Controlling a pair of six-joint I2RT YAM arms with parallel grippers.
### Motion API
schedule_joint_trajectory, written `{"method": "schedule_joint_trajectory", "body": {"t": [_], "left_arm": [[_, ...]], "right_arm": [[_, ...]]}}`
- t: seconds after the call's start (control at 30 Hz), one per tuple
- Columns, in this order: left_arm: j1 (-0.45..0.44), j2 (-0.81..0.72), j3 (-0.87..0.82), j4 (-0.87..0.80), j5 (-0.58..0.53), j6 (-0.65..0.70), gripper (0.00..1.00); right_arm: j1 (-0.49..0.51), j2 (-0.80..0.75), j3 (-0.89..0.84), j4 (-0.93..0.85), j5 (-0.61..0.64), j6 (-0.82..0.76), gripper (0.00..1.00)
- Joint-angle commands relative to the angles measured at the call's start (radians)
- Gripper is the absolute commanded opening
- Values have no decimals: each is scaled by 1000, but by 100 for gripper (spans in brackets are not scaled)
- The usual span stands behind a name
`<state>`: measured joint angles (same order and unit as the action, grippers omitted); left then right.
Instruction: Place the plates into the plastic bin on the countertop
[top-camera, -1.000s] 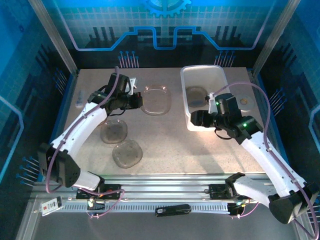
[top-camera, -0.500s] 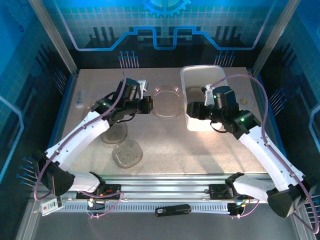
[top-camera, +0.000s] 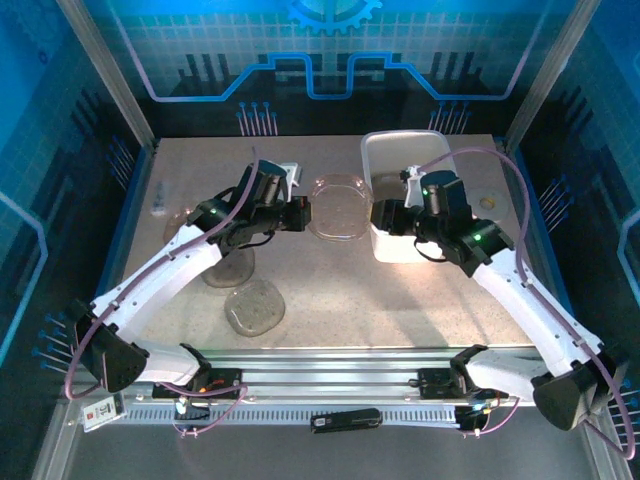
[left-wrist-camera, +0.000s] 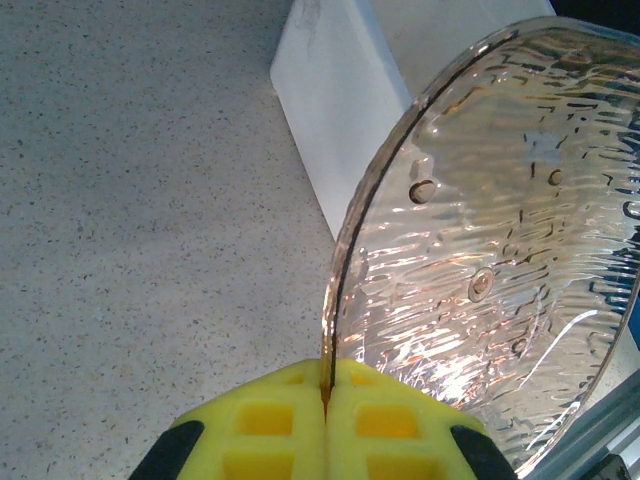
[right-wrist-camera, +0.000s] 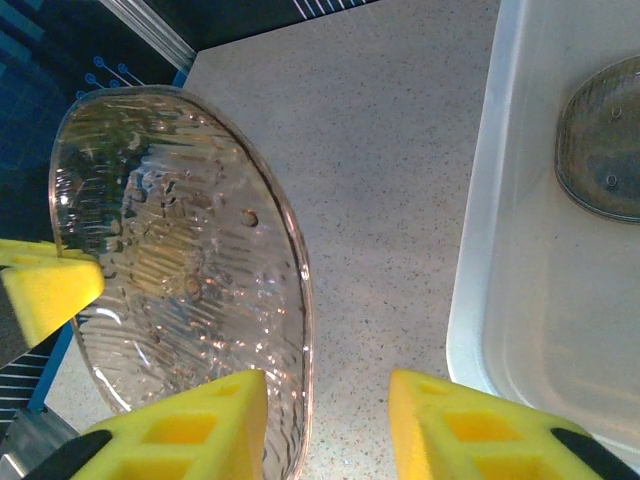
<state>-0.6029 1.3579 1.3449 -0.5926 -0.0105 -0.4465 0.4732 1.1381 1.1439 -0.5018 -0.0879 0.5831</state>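
Since a second ago, the clear rippled rounded-square plate has shifted a little to the right, just beside the white translucent rectangular plastic bin, and the right gripper has swung left to meet it. We see the plate held off the beige speckled table, tilted on edge, with its near rim clamped between the yellow pads of the left gripper. Its opposite rim sits in the gap of the right gripper, whose fingers stand apart on either side. We cannot tell whether either finger touches the plate.

Inside the bin lies a smoky brown plate. It is cut off at the edge of the right wrist view, and from above it is mostly hidden under the right arm. A second smoky plate lies on the table at the front left. A third smoky plate, just behind it, is partly covered by the left arm. A small round disc rests to the right of the bin.
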Motion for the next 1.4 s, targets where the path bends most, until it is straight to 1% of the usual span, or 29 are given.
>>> {"method": "schedule_joint_trajectory", "body": {"t": [0.0,0.2,0.4,0.5,0.53,0.6,0.67,0.73,0.8,0.87,0.97,1.03,1.13,1.37], "left_arm": [[-14,-17,33,26,-17,-6,0],[-27,-17,39,27,-25,-1,0],[-37,-7,47,23,-33,10,0],[-40,-3,55,24,-34,14,0],[-40,0,56,24,-33,13,0],[-41,4,59,24,-33,18,6],[-41,10,60,23,-33,25,8],[-41,18,62,22,-35,31,14],[-41,22,67,22,-43,41,24],[-39,23,69,26,-51,55,32],[-36,23,78,31,-69,78,51],[-28,23,90,28,-83,92,57],[5,20,104,28,-82,103,61],[122,59,148,38,-24,116,64]], "right_arm": [[20,9,-15,38,11,15,36],[24,22,-32,53,19,27,29],[26,25,-42,67,28,31,8],[26,29,-39,61,33,25,1],[26,32,-37,60,34,24,0],[27,35,-35,60,40,23,0],[26,37,-33,62,45,19,0],[25,44,-27,59,48,11,0],[21,54,-12,52,47,2,0],[12,65,-2,49,42,-3,0],[-26,77,0,73,-10,7,0],[-48,87,10,70,-25,3,0],[-89,102,36,59,-53,-9,0],[-223,168,145,20,-129,-56,0]]}}
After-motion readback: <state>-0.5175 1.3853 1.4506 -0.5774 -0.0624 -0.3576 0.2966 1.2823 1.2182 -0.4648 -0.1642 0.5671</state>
